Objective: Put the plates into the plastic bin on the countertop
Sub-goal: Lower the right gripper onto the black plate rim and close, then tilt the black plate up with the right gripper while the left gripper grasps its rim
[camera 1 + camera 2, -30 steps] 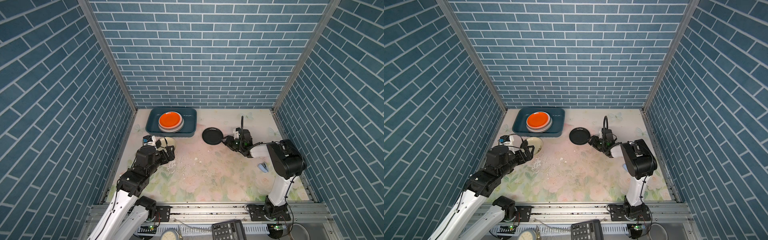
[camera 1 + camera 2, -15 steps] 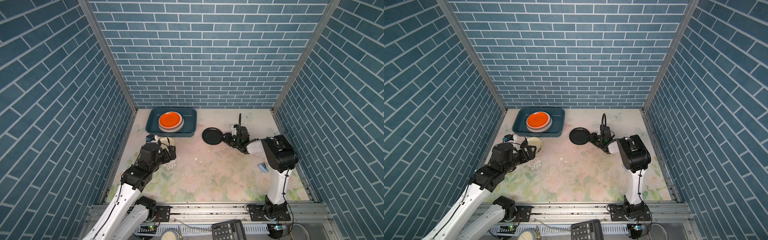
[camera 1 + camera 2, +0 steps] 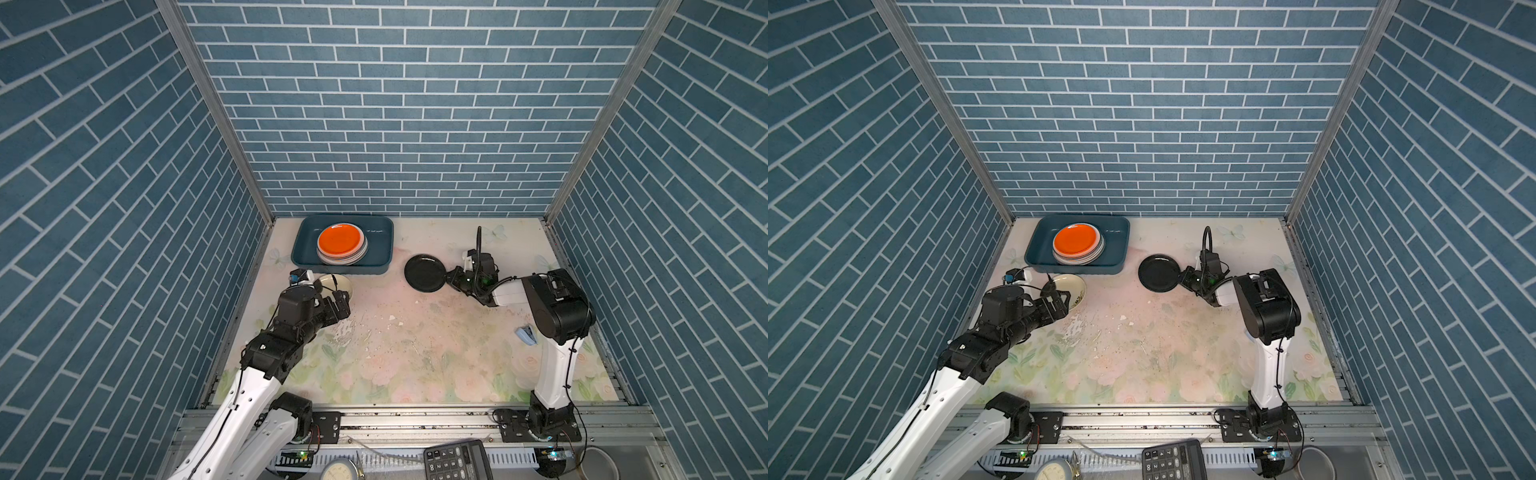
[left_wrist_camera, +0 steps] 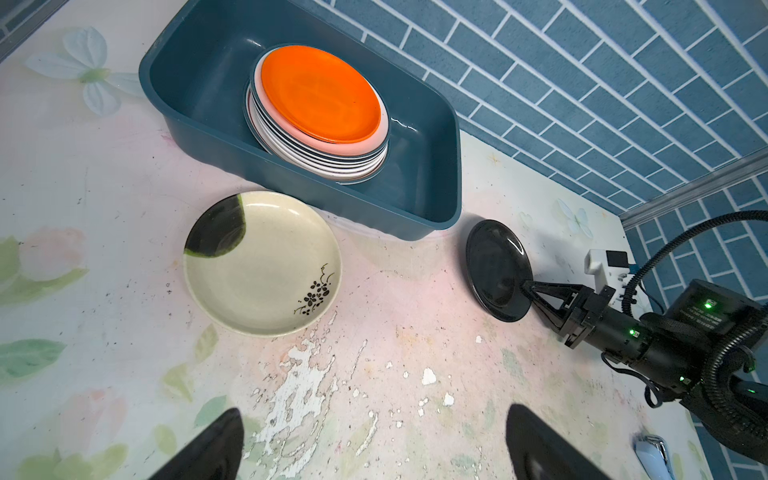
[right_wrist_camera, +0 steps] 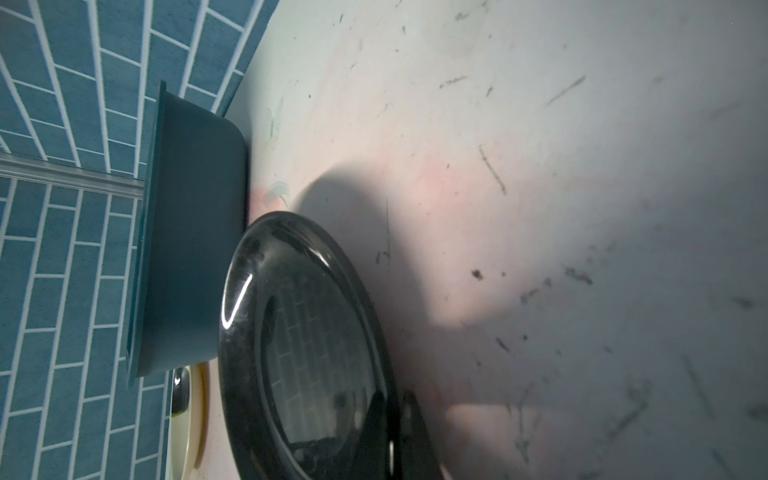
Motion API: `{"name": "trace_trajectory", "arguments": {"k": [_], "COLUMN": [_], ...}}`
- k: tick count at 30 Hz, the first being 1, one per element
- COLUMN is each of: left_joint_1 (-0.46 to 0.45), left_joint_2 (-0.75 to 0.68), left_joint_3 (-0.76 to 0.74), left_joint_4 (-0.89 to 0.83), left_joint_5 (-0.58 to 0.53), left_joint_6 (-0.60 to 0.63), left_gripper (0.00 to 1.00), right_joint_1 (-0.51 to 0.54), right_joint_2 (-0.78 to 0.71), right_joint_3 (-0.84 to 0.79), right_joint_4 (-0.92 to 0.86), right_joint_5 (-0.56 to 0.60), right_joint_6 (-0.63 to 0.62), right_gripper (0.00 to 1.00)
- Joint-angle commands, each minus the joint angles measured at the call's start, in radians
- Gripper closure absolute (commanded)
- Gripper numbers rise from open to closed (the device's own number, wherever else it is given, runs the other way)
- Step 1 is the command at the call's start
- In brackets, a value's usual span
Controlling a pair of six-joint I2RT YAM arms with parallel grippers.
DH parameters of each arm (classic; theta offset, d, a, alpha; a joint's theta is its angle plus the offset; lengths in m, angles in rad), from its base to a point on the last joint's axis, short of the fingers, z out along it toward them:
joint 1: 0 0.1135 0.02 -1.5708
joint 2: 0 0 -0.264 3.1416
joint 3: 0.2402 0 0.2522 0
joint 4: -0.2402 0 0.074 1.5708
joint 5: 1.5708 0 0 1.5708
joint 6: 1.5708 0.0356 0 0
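Right hand [image 3: 449, 276] grips the black plate [image 3: 424, 273] by its rim: lift it level, clear the bin [image 3: 341, 269] wall, then lower. Left hand [image 4: 374, 419] gapes, empty.

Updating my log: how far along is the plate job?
Done: a stack topped by the orange plate sits in the plastic bin. In hand: the right hand is shut on the black plate. Left: the cream plate lies on the countertop, near the open left hand.
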Motion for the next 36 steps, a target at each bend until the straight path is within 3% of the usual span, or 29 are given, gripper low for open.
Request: {"name": "trace_trajectory", "arguments": {"k": [1,14,36], "left_joint_1": [0.007,0.008,0.005], "left_joint_2": [-0.011,-0.013,0.006], "left_joint_3": [0.002,-0.001,-0.046], "left_joint_4": [-0.018,-0.008,0.124], "left_joint_5": [0.001,0.035,0.176], "left_joint_6": [0.013,-0.016,-0.057], "left_gripper": [0.0,0.0,0.01], "right_joint_1": [-0.002,-0.003,0.006], "right_joint_2": [-0.006,-0.167,-0.598], "right_joint_3": [-0.018,-0.118,-0.403], "right_joint_4": [-0.057,-0.045,-0.054], "right_joint_5": [0.028,0.035,0.059], "right_joint_6": [-0.022,-0.002,0.056], "right_gripper": [0.96,1.0,1.0]}}
